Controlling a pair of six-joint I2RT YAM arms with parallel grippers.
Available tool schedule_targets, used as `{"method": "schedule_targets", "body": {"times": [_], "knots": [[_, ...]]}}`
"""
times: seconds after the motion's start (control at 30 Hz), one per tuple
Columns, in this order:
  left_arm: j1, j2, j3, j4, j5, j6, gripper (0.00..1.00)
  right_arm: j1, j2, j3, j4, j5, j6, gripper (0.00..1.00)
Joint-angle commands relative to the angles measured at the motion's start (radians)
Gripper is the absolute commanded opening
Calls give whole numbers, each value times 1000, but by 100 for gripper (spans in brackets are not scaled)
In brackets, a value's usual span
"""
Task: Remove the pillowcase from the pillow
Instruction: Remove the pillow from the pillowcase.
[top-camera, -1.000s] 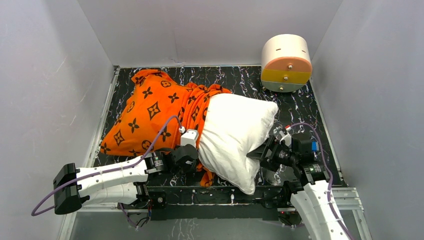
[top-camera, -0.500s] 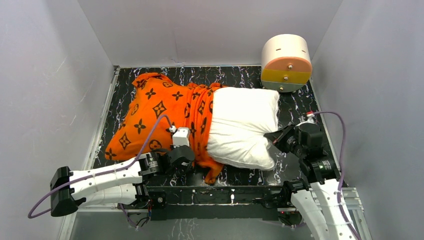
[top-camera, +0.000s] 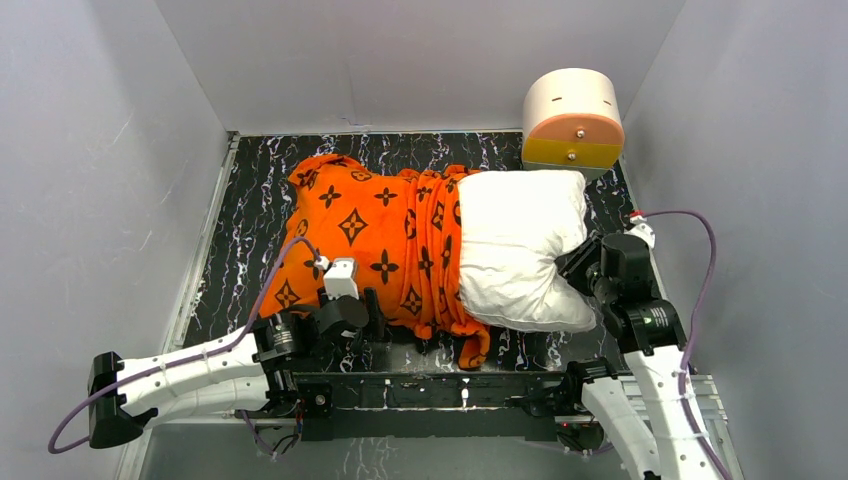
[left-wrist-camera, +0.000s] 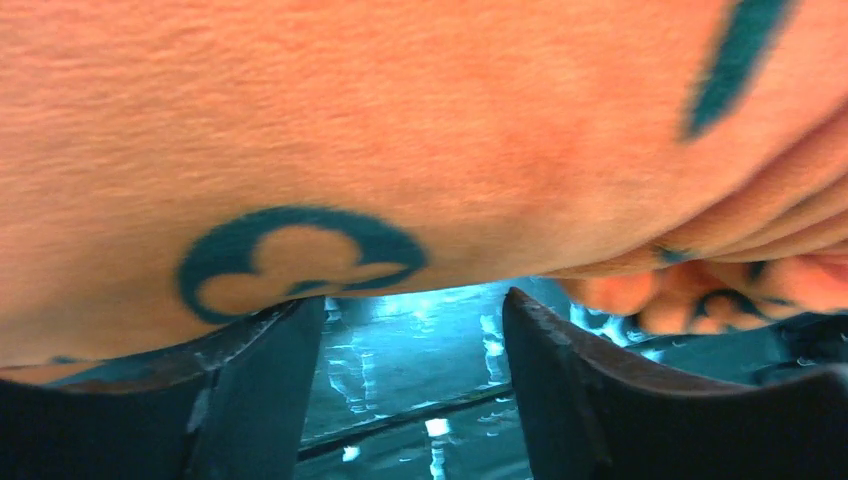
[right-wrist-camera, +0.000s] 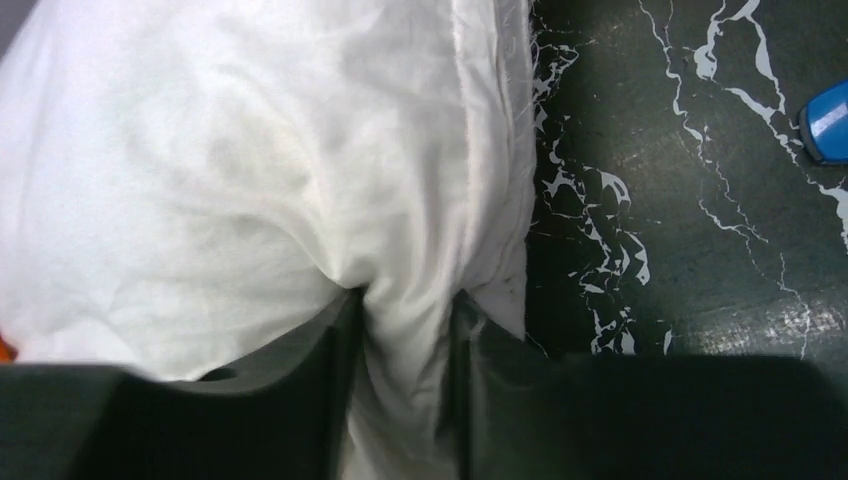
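The orange pillowcase (top-camera: 375, 240) with dark motifs covers the left half of the pillow (top-camera: 515, 250), whose white right half lies bare on the black marbled table (top-camera: 250, 200). My right gripper (top-camera: 572, 272) is shut on a pinched fold of the pillow's right edge (right-wrist-camera: 405, 310), white fabric bunched between its fingers (right-wrist-camera: 330, 390). At the pillowcase's near edge my left gripper (top-camera: 383, 325) stands open; in the left wrist view (left-wrist-camera: 410, 310) the orange fabric (left-wrist-camera: 400, 150) hangs just beyond the fingertips (left-wrist-camera: 275, 340) and only table shows between them.
A round cream drawer box (top-camera: 573, 122) with orange and yellow fronts stands at the back right, close to the pillow's far corner. Grey walls close in the table on three sides. A small blue object (right-wrist-camera: 828, 120) lies on the table right of the pillow.
The right gripper closed on the pillow's edge and drew pillow and pillowcase to the right and back. The left gripper let go of the pillowcase's near edge and opened.
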Motion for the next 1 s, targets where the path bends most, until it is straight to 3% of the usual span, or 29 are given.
{"method": "schedule_targets", "body": {"times": [0.0,0.1,0.3,0.4,0.5,0.67,0.83,0.97], "knots": [[3,-16,2,271,161,151,78,1,-40,83,52,-35,-88,59],[3,22,1,417,349,226,96,1,-28,158,-53,-48,-128,73],[3,222,60,545,648,303,98,0,-59,216,-247,-215,-104,85],[2,285,74,591,669,252,98,1,-88,228,-354,-289,-78,88],[3,291,24,716,685,186,98,1,-93,265,-475,-312,-45,90],[3,319,-72,946,723,74,98,1,-135,255,-546,-502,17,91],[3,408,-47,978,718,111,98,1,-208,91,-482,-457,96,89],[2,411,-76,1009,642,82,98,0,-212,-61,-248,-482,220,88]]}}
